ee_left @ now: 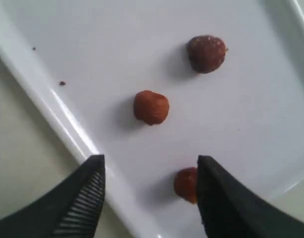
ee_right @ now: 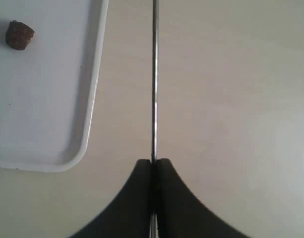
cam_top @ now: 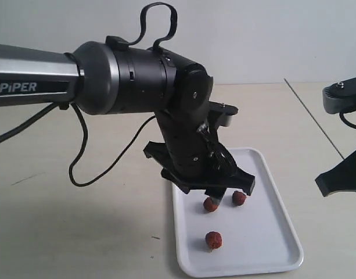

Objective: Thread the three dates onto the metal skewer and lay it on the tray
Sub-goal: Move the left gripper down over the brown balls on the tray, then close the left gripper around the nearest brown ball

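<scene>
Three reddish-brown dates (ee_left: 151, 107) (ee_left: 206, 53) (ee_left: 186, 184) lie loose on the white tray (ee_left: 52, 106). My left gripper (ee_left: 151, 161) hovers open just above them. One date sits by the inner side of one finger (ee_left: 226, 198), partly hidden by it, and nothing is held. In the exterior view the same gripper (cam_top: 224, 189) hangs over two dates (cam_top: 211, 204) (cam_top: 239, 198), with a third (cam_top: 214, 240) nearer the tray's front. My right gripper (ee_right: 153, 162) is shut on the metal skewer (ee_right: 154, 74). The rod runs straight out over the table beside the tray's rim (ee_right: 90, 124).
The left arm (cam_top: 137, 75) and its black cable (cam_top: 85, 157) span the left half of the exterior view. The right arm (cam_top: 343, 174) shows at the right edge, off the tray (cam_top: 276, 232). Bare beige tabletop (ee_right: 231, 99) surrounds the tray. One date (ee_right: 19, 35) shows in the right wrist view.
</scene>
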Robot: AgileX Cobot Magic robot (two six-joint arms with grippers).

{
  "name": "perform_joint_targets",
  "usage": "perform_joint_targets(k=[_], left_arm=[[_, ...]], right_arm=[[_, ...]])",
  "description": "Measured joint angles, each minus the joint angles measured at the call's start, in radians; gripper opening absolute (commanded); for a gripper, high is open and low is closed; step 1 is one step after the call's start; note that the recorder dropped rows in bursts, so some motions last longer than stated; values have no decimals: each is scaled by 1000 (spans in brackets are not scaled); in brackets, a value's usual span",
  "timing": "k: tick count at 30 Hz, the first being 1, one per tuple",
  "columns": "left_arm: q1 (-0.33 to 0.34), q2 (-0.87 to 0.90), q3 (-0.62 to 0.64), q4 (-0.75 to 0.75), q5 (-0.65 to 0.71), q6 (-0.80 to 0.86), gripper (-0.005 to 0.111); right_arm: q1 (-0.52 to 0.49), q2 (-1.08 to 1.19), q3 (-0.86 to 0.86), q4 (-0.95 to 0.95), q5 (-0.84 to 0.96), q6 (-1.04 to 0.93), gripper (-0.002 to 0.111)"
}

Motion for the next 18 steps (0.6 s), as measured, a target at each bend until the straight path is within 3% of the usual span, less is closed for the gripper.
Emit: perform_joint_targets(k=[7,18], left_arm=[[0,58,0,23,-114,243,54],[0,118,0,65,-181,345,54]], right_arm=[[0,0,0,9,2,-6,0],[0,0,0,12,2,-8,0]])
